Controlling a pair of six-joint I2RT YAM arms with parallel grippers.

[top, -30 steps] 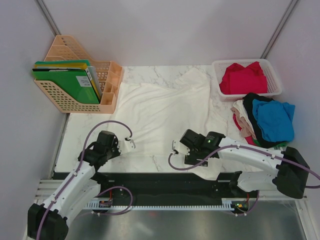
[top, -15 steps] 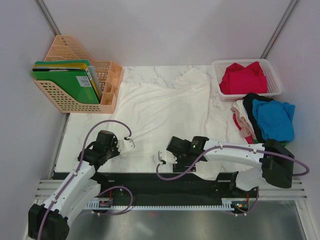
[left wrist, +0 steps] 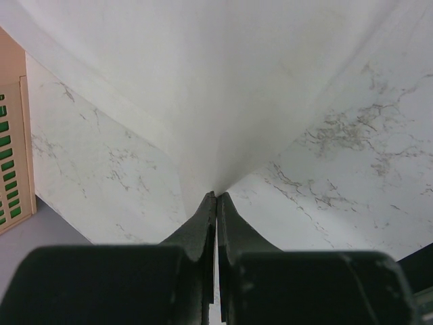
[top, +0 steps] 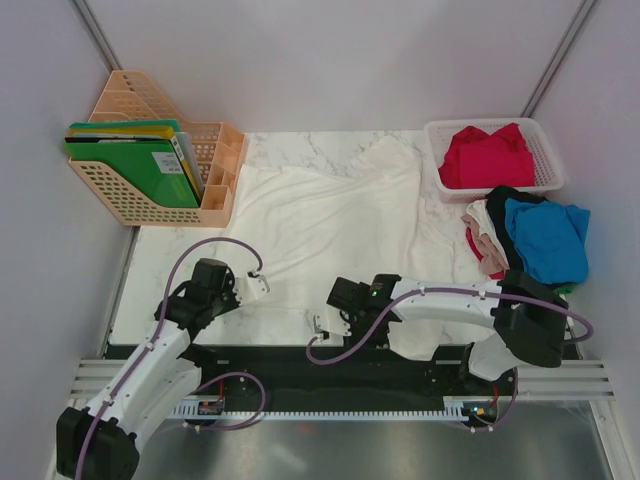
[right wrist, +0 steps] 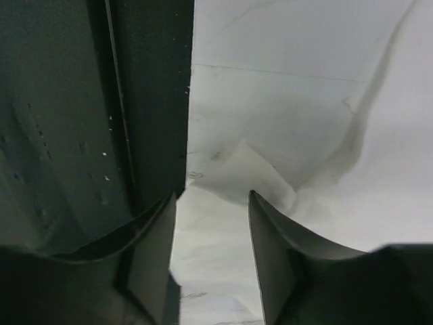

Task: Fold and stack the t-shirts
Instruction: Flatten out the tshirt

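The white t-shirt (top: 330,215) lies spread across the middle of the desk (top: 160,270), its near-left edge pinched in the left pincer (left wrist: 216,198) — jaws pressed tight on the cloth. The right pincer (top: 322,325) hangs at the desk's near edge — jaws parted above a fold of the same shirt.

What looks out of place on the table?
The large white cloth t-shirt lies rumpled, and its near right corner appears to droop over the front edge of the marble table. The bright blue t-shirt, black t-shirt and beige t-shirt sit heaped beside the white plastic mesh basket.
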